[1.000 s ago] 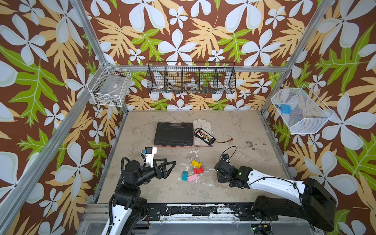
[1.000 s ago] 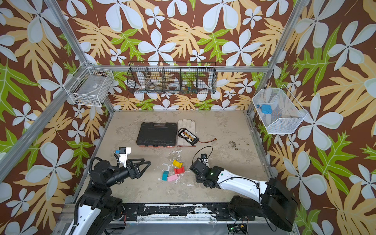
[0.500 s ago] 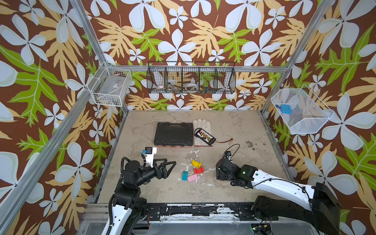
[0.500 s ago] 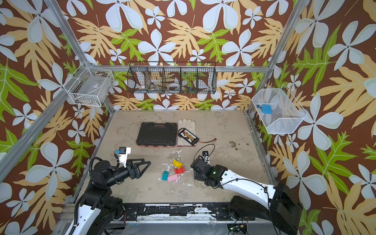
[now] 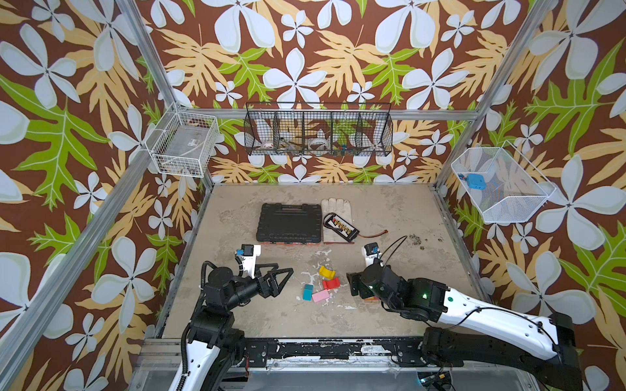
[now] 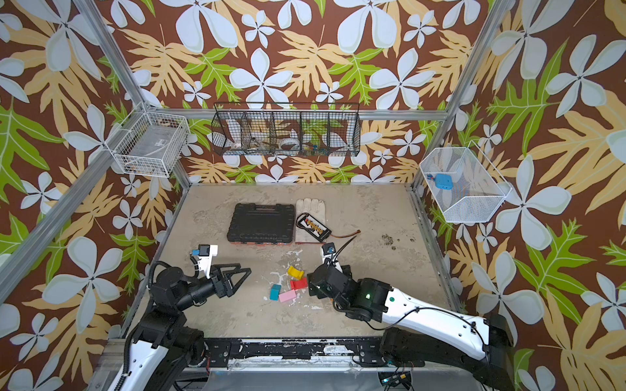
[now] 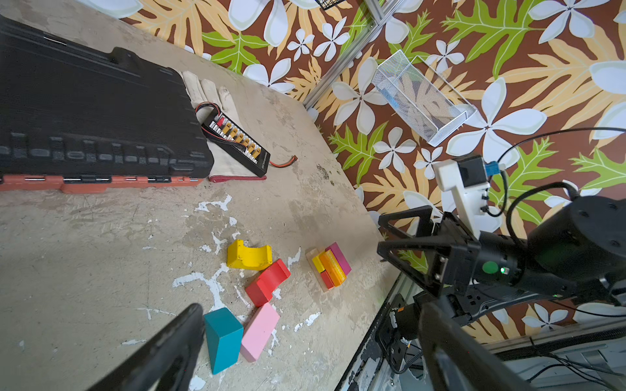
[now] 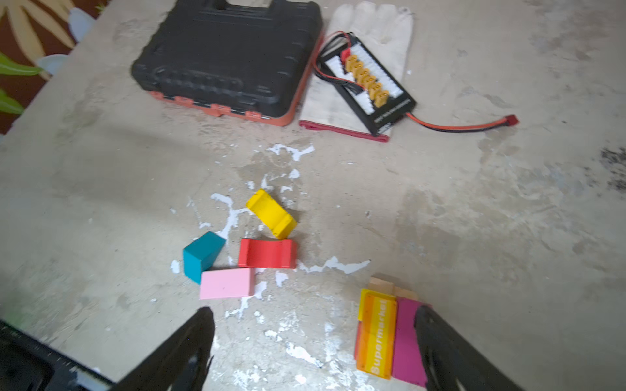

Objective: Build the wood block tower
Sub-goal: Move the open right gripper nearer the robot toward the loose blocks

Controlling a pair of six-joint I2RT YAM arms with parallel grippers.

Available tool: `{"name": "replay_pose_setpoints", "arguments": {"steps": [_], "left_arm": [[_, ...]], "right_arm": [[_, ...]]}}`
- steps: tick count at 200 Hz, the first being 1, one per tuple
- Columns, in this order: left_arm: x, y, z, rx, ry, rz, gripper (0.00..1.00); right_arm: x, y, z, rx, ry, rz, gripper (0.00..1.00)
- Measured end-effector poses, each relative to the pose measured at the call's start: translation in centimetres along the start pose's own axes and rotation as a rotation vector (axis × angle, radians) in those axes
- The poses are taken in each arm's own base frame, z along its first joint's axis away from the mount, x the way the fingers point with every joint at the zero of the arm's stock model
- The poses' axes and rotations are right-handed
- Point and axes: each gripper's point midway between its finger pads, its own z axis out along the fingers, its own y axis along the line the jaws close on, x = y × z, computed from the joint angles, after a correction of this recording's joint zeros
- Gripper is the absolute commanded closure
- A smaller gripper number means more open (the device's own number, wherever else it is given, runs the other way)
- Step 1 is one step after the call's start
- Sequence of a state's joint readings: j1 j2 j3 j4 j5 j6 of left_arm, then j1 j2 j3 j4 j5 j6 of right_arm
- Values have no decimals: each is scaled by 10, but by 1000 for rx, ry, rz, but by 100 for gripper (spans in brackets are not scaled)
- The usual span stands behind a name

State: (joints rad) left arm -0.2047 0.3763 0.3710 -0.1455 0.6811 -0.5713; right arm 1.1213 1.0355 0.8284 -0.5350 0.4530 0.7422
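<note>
Since a second ago the right gripper (image 7: 380,233) has spread its jaws wider and risen well higher above the table (image 5: 389,210). The left arm and the blocks have not stirred.

The left gripper (image 5: 284,281) hangs in front of the black case (image 5: 289,223), below its left corner, with its jaws spread wide and nothing between them.

Four loose wood blocks lie in front of the case's right end:
- The teal block (image 5: 308,292) is farthest left and touches the pink block (image 5: 320,296) beside it.
- The red arch (image 5: 331,282) lies just above the pink one.
- The yellow arch (image 5: 326,271) is nearest the case, on its side.

Farther right, past the case's right corner and well in front of it, stands the tower (image 7: 330,267). It is a low stack of tan pieces with red and yellow on them, topped by an orange plank and a magenta plank side by side.

The right gripper is over the tower, and in both top views it hides nearly all of it. Its fingers (image 8: 440,345) stand far apart and pinch nothing. One finger is at the magenta plank's edge, but whether it touches cannot be told.
</note>
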Motion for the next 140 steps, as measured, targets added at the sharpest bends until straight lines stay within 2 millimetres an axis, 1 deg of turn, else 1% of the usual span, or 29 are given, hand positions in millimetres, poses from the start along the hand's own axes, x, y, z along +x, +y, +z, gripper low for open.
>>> {"name": "replay_pose_setpoints", "arguments": {"steps": [18,49,87,108,140], "left_arm": [[1,1,1,-3,4,-4,0],[0,1,1,-2,3,-3,0],[1,2,2,-5,6,-6,0],[0,0,0,0,0,0,0],[0,1,1,-2,2,-2,0]], "right_arm": [[4,16,6,-29,2,-39,8],[21,37,23,-49,38,-99,9],[47,47,47,-67,105,-107,10],[58,53,58,-69,139,-109,11],[73,65,70,-94,184,-101,20]]}}
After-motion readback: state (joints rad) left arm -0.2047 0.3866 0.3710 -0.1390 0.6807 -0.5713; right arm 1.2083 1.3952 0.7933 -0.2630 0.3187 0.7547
